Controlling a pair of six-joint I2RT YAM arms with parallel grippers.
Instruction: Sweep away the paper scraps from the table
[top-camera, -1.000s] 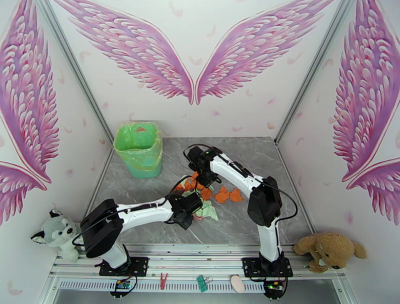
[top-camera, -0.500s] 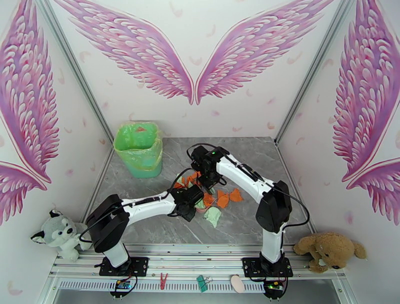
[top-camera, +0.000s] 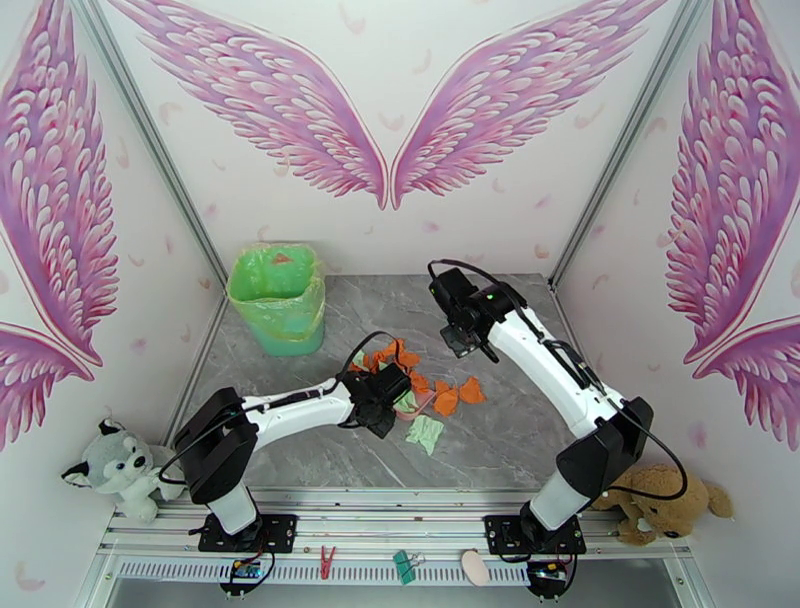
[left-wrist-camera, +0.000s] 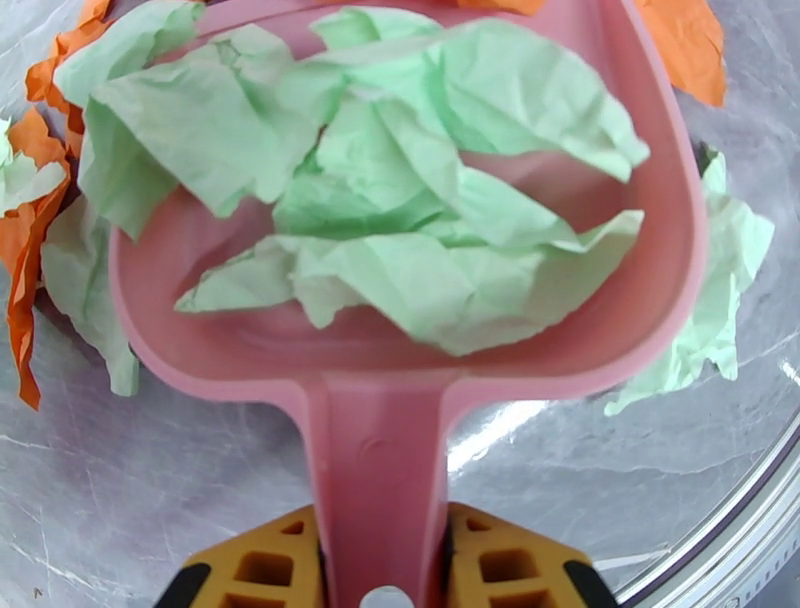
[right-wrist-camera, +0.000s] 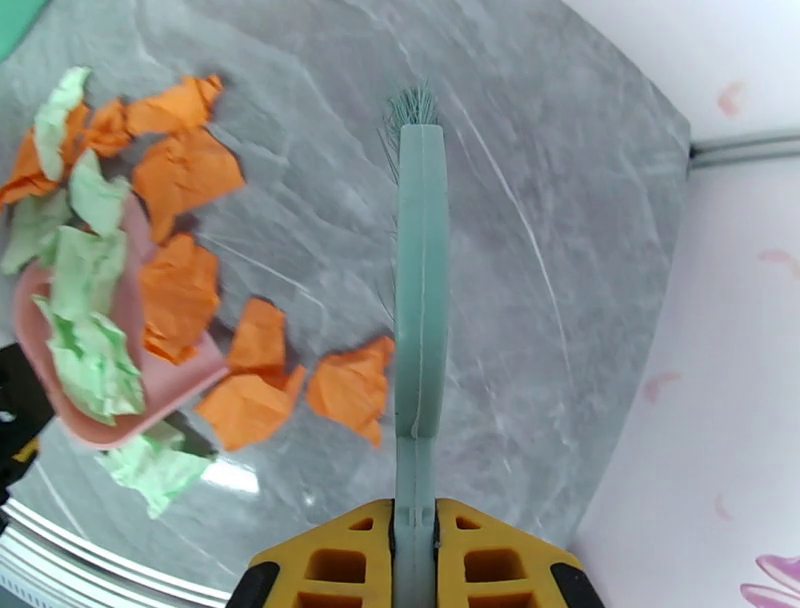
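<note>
At ten o'clock from the heap, well apart from it, stands the green bin (top-camera: 277, 300). Our left gripper (left-wrist-camera: 380, 565) is clenched on the handle of the pink dustpan (left-wrist-camera: 380, 440). The pan rests on the table (top-camera: 520, 440), already heaped with mint pieces.

The paper scraps (top-camera: 455, 392) lie mid-table, around the pan as well as in it. In the top view there is an orange cluster at eleven o'clock of the pan, loose orange pieces at three o'clock, and one mint piece at five o'clock, beside the pan wall.

Our right gripper (right-wrist-camera: 415, 555) is clamped on the green brush (right-wrist-camera: 420, 250), which hangs at about one o'clock of the pan. Its bristles point away over bare marble, apparently lifted off the surface.

We judge this to be the reset before another stroke. To do it well, we should bring the bristles down on the far side of the three o'clock pieces. Then we draw them toward nine o'clock in short, low strokes, with the pan's lip pressed flat so nothing slides beneath it. The pan is full and the paper is light, so a fast stroke could flick pieces over the rim. The mint piece at five o'clock seems to sit behind the lip. We would either sweep it round to the mouth or shift the pan to face it.
</note>
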